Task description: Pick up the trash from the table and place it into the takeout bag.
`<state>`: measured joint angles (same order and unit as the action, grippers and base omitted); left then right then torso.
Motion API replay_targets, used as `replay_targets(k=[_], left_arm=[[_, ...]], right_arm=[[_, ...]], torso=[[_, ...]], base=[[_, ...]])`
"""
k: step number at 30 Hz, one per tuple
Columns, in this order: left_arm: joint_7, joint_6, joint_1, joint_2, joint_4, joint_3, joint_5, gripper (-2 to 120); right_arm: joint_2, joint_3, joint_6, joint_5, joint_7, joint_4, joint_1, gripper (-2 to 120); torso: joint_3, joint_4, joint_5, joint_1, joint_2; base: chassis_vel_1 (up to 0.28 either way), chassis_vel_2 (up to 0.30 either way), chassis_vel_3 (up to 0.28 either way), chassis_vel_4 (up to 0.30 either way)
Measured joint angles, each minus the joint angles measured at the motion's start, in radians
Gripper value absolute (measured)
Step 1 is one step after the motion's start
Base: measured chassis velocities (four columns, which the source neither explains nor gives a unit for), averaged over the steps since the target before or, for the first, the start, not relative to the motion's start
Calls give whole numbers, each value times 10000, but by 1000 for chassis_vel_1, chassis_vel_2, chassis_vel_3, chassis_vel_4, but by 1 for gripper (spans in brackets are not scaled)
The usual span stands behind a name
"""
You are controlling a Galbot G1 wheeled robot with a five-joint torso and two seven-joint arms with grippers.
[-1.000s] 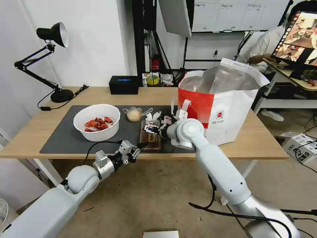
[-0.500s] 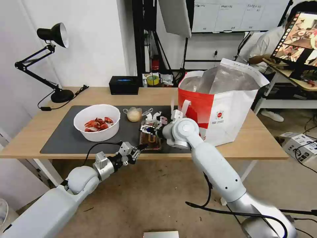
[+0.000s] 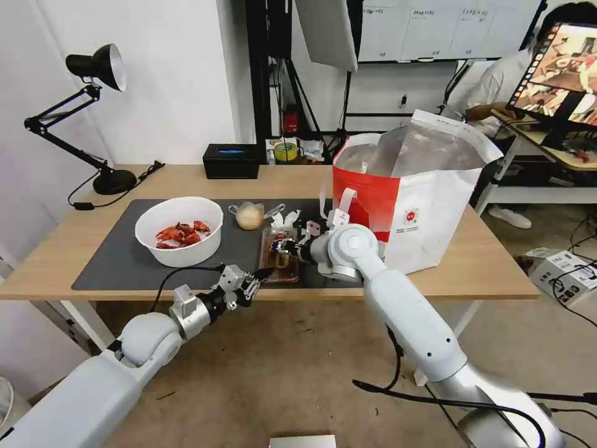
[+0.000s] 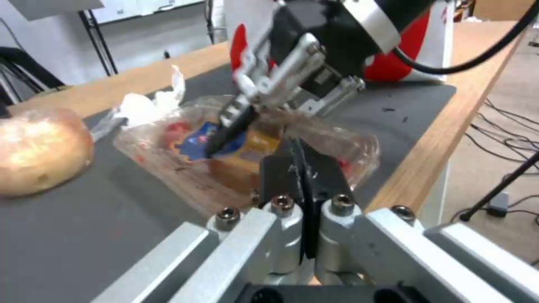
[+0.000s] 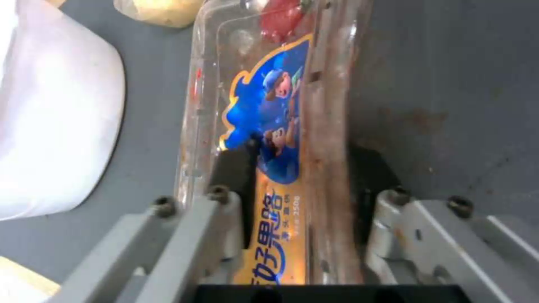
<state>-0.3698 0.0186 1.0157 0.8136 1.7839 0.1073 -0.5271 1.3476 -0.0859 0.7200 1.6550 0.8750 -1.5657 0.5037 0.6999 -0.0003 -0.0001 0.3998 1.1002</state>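
I have the right gripper [image 5: 297, 168] down over the clear tray [image 5: 269, 126], its fingers parted and straddling one long wall of it, one finger inside over the blue label and the other outside on the grey mat [image 5: 449, 84]. It has not closed on anything yet. The tray lies on the mat just beside the red-and-white bag [image 3: 398, 199], on the side toward the white bowl [image 3: 179, 230], with the crumpled tissue [image 3: 285, 219] just behind it.

The left gripper [image 4: 303, 168] sits at the desk [image 3: 485, 261] edge, touching or nearly touching the tray's near end, fingers pressed together and holding nothing that I can make out.

To do this well, I judge I should sink the right gripper a little deeper so the pads catch the wall below its flared rim, then close gently: thin clear plastic like this will likely buckle or slip under a hard pinch. I would lift it level so the scraps inside stay put.

The tray's long axis runs from the desk's front edge toward its back, roughly parallel to the bag's near side. Its far end points toward the tissue, and it lies flat, open side up.
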Motion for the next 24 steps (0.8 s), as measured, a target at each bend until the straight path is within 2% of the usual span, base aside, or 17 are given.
replay_targets(k=[2,4,5,6,8,12,14,15,18,19,22,24], left_arm=[[-5,12,43,-10,28,65,-13,0],[-73,101,263,-74,151,398,-66,0],[-73,101,263,-74,151,398,-66,0],[-172,147,470,-99,251,653,-77,0],[-212,194,1281,12,634,1602,-169,0],[-208,245,1708,98,816,2070,-188,0],[-197,278,2208,249,1061,2719,-224,0],[-197,278,2208,249,1061,2719,-224,0],[-87,329,2800,424,1280,3558,-327,0],[-87,329,2800,424,1280,3558,-327,0],[71,457,3312,592,1293,4036,-341,15],[122,495,3393,669,1280,4092,-340,18]], right_arm=[[0,2,-1,-4,0,6,6,24],[15,28,-1,-7,-6,18,27,13],[15,28,-1,-7,-6,18,27,13],[31,60,-1,-3,-8,6,45,7],[-2,184,0,6,-15,-144,171,0],[-88,220,1,13,-49,-253,252,0],[-225,349,7,23,-164,-450,389,0],[-225,349,7,23,-164,-450,389,0],[-468,565,20,14,-403,-886,495,0],[-468,565,20,14,-403,-886,495,0],[-846,735,24,-2,-858,-1492,612,0],[-983,834,24,-10,-1004,-1734,702,0]], torso=[[0,2,0,1,0],[3,8,2,3,-3],[3,8,2,3,-3],[3,14,2,4,-3],[3,11,3,4,-3],[3,9,3,4,-3],[3,7,2,4,-3],[3,7,2,4,-3],[4,3,2,5,-4],[4,3,2,5,-4],[3,5,1,4,-4],[2,7,2,4,-4]], base=[[0,0,0,0],[0,0,0,0],[0,0,0,0],[0,0,0,0],[0,0,0,0],[0,0,0,0],[0,0,0,0],[0,0,0,0],[0,0,0,0],[0,0,0,0],[0,0,0,0],[0,0,0,0]])
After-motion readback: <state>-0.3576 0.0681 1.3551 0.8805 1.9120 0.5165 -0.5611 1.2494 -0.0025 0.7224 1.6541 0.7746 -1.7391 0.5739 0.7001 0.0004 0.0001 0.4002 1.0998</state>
